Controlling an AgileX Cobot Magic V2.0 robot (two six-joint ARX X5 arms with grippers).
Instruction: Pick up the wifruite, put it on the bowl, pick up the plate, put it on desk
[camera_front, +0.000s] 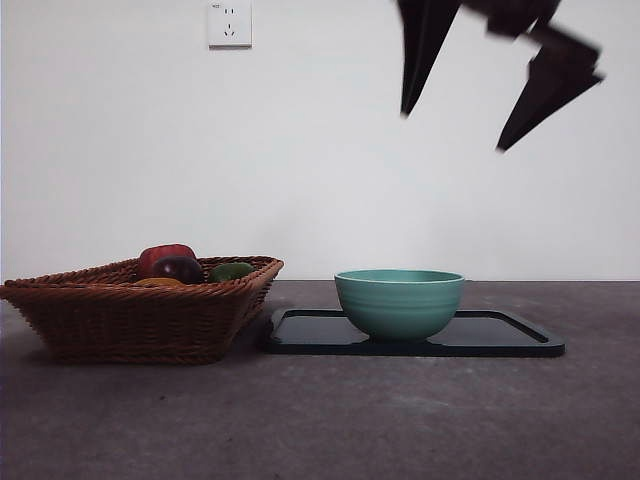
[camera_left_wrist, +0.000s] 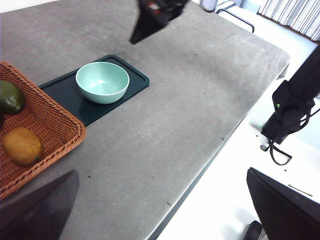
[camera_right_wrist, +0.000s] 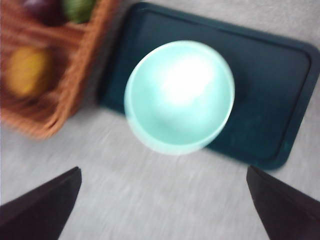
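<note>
The orange-brown fruit (camera_left_wrist: 21, 145) lies in the wicker basket (camera_left_wrist: 55, 125), beside a green fruit (camera_left_wrist: 11, 96) and a dark red fruit (camera_front: 178, 267). In the front view only a thin part of the orange-brown fruit shows above the basket rim. Nothing holds it, so the first step of the task is, I judge, not yet done. The basket stands near the left edge of the desk (camera_front: 400, 420), as the front view shows it.

Just beside the basket is a dark flat tray (camera_front: 500, 335), and on the tray stands the mint-green bowl (camera_front: 399, 302). The bowl is empty and upright, and it sits toward the end of the tray that is close to the basket. This makes the way from fruit to bowl short. The tray is probably the "plate" of the task, and it lies flat on the desk, near the middle.

The right gripper (camera_front: 480, 100) hangs high above the bowl and tray, jaws spread wide with nothing between them. Its wrist view looks straight down into the bowl and is blurred, so the arm seems to be in motion. To reach the fruit it needs to go sideways over the basket and then down.

The left gripper (camera_left_wrist: 160, 210) is also spread apart and holds nothing. It is above the front edge of the desk, near the basket, and seems to wait.
</note>
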